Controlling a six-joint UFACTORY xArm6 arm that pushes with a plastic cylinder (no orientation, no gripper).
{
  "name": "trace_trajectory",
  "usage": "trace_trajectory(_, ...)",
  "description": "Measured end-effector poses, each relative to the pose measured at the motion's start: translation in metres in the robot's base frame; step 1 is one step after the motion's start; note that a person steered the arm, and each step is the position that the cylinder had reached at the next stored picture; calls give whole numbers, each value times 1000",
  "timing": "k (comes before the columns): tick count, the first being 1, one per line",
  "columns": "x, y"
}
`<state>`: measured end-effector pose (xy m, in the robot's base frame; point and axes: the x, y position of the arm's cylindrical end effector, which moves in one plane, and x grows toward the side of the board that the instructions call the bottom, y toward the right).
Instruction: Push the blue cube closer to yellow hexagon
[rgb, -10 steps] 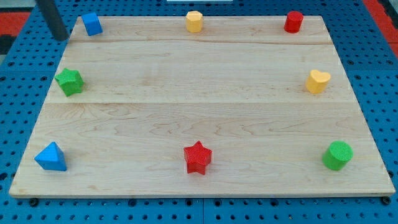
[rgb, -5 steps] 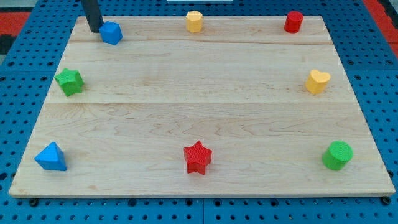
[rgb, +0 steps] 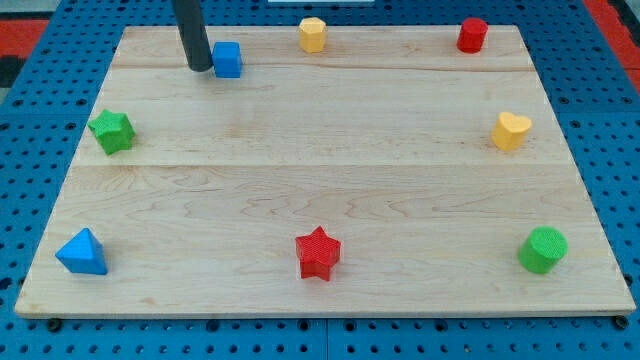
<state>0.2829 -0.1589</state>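
A pale wooden bench (rgb: 320, 180) fills the view, with small coloured blocks set mostly around its edges, and reading from the view's left to its right the scene runs as follows. At the far left sit a green star (rgb: 111, 131) at about nine o'clock and a blue pyramid (rgb: 81, 252) at about seven o'clock, both well away from the action. Next comes the arm's dark rod, slanting down from the view's top so that my tip (rgb: 200, 67) rests on the bench at about eleven o'clock. There is no gripper on this arm, so nothing is spread or pinched; the rod only pushes. Just beside my tip, on its three o'clock side and touching or nearly so, sits the blue cube (rgb: 228, 59). My tip stands on the cube's nine o'clock face because a push from there would likely send the cube rightward toward its target. That target, the yellow hexagon (rgb: 313, 34), lies near the cube at roughly its two o'clock, close to the bench's top edge, with a gap still between them. A red star (rgb: 318, 253) sits at six o'clock. At the right are a red cylinder (rgb: 472, 35), a yellow heart (rgb: 511, 131) and a green cylinder (rgb: 542, 249).
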Motion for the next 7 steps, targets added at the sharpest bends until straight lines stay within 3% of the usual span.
trace_trajectory(2, -14, 50)
trace_trajectory(5, -33, 38)
trace_trajectory(7, -48, 75)
